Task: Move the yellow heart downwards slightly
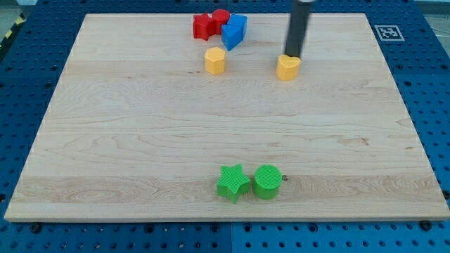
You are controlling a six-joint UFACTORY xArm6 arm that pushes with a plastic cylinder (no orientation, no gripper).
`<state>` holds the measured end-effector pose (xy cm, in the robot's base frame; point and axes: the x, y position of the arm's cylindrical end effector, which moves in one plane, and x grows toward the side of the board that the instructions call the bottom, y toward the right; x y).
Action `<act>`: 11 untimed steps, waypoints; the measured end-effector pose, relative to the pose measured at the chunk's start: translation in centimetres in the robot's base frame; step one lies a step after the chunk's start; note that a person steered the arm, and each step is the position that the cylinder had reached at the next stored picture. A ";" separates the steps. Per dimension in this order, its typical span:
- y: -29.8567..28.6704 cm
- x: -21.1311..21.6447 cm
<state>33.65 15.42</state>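
Seen from above and in front: a pale wooden board (140,140) on a blue pegboard table (21,70). No pincer on this arm, only a dark rod, so nothing to call wide, narrow or holding.

Furthest to the view's left among the blocks, near the top edge: a red star (203,27), touching a red cylinder (221,17) just to its right. Right of those two, a blue cube and (235,31), in front of it, a blue triangle. Just below this cluster, slightly apart from it, a yellow hexagonal block (215,61).

Far down at the view's bottom, near the board's lower edge: a green star (233,183) and a green cylinder (267,182), side by side and touching or nearly so.

Further right, back in the upper part: the yellow heart (287,67), well apart from the yellow hexagonal block and at about the same height in the view. Directly above it, my tip (292,55), touching or just about touching the heart's top edge, rod rising straight out of the view's top.

At the far right, upper corner: a black-and-white marker tag (387,32) just off the board.
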 end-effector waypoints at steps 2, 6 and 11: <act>8.5 0.3; -6.2 -0.6; -7.9 3.4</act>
